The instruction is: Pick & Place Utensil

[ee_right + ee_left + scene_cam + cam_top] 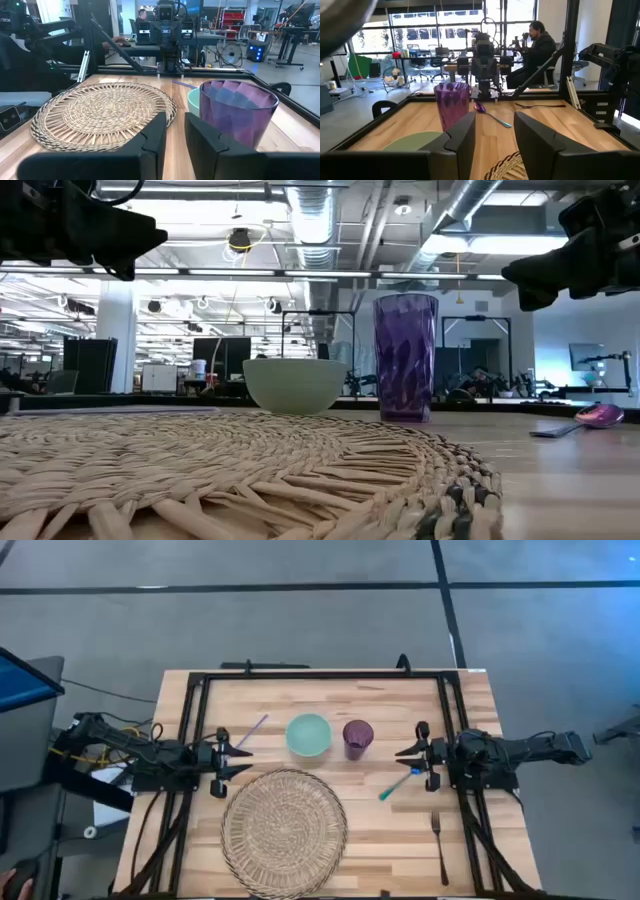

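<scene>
Three utensils lie around the woven placemat — a teal-handled spoon just right of it, nearest the right gripper, whose fingers stand parted and empty. I'd descend squarely over the spoon's handle mid-length before closing. Left of the placemat, the left gripper waits — also parted.

high: straight down | low: table-level | wrists face inward; all share purple cup

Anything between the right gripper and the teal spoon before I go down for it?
Nothing. In the high view the right gripper sits right above the teal spoon, with only bare table between.
</scene>
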